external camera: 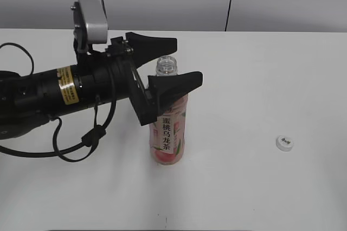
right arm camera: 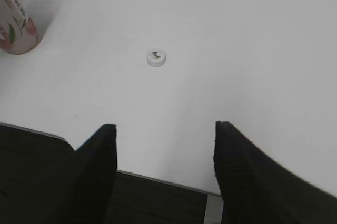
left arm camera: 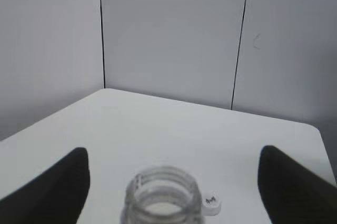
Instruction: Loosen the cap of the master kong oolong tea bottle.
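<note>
The master kong oolong tea bottle [external camera: 171, 128] stands upright mid-table, pink peach label facing front, its threaded neck [external camera: 166, 66] bare and open. The neck also shows in the left wrist view [left arm camera: 164, 197], and the bottle base shows in the right wrist view [right arm camera: 16, 27]. The white cap [external camera: 284, 142] lies loose on the table to the right, logo up; it also shows in the left wrist view [left arm camera: 211, 203] and the right wrist view [right arm camera: 156, 58]. My left gripper [external camera: 181, 60] is open, fingers wide either side of the bottle neck, touching nothing. My right gripper [right arm camera: 164, 129] is open and empty above the table's front edge.
The white table [external camera: 260, 79] runs to a grey panelled wall at the back. A black cable [external camera: 81, 144] hangs in a loop under the left arm. The table's front edge [right arm camera: 158, 179] lies just under the right gripper.
</note>
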You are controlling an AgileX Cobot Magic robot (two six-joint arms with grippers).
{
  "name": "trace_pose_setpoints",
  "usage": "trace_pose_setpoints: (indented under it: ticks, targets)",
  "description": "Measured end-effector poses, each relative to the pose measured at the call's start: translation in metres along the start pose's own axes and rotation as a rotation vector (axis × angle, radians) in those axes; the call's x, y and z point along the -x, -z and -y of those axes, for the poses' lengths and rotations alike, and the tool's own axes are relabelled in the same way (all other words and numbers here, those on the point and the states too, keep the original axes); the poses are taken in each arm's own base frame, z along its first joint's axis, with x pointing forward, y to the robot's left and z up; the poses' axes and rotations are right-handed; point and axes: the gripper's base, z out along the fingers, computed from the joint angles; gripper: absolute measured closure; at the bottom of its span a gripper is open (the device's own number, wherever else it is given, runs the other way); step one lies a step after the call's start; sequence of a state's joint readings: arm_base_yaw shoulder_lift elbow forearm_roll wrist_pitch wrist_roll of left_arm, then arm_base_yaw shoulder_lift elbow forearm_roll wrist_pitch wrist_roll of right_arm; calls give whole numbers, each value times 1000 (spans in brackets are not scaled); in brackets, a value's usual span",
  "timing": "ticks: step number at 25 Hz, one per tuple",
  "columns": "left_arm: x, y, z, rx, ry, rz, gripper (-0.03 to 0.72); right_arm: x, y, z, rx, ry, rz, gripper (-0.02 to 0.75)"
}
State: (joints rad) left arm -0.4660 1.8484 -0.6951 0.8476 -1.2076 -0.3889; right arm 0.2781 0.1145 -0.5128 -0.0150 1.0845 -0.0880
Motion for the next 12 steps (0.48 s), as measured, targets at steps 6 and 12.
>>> trace_pose_setpoints:
  ticks: [6, 12]
  targets:
    - [17, 2, 3, -3, -13, 38, 97, 0, 0, 0, 1, 3, -3, 292]
    - [38, 7, 8, -18, 7, 81, 97, 0, 0, 0, 2, 3, -5, 291]
